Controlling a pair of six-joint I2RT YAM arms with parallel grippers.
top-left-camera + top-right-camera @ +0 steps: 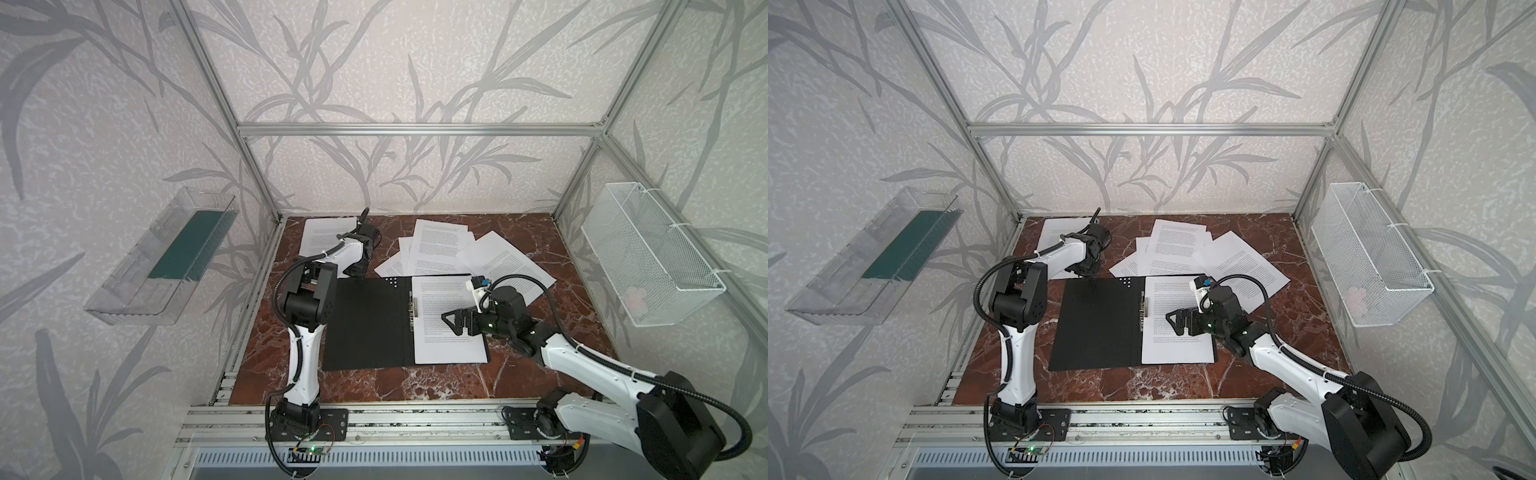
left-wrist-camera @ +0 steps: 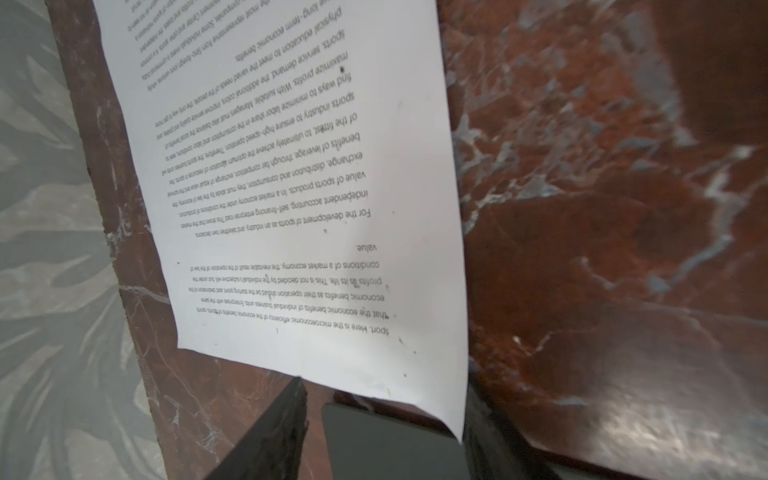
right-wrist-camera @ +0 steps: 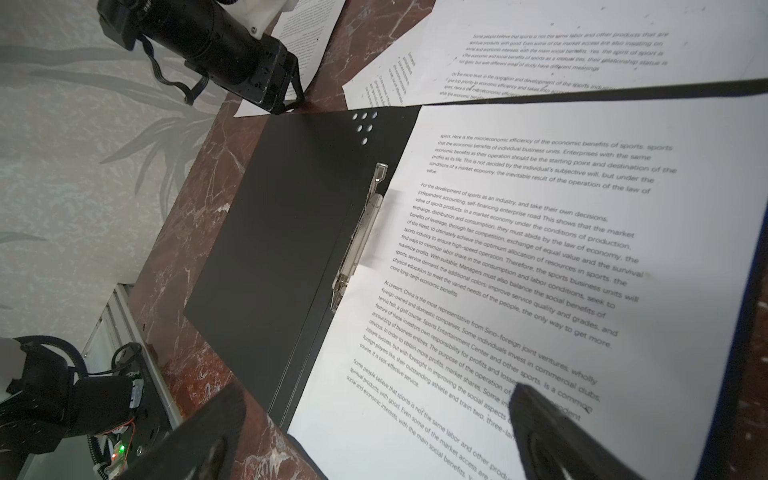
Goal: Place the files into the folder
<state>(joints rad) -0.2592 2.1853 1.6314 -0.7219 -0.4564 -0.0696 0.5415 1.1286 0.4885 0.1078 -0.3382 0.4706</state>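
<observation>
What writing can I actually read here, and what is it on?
Sheet in the folder: "For the development of sports as an industry"
Far-left sheet: "value of sports products", seen upside down
Loose sheet behind it: "Some people believe that sports"
Top views: print too small.

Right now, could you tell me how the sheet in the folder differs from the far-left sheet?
The folder sheet lies inside the open folder; the far-left sheet, on bare table. The right claw hovers over the folder sheet; the left claw is at the far-left sheet's corner. Both are white, printed.
</observation>
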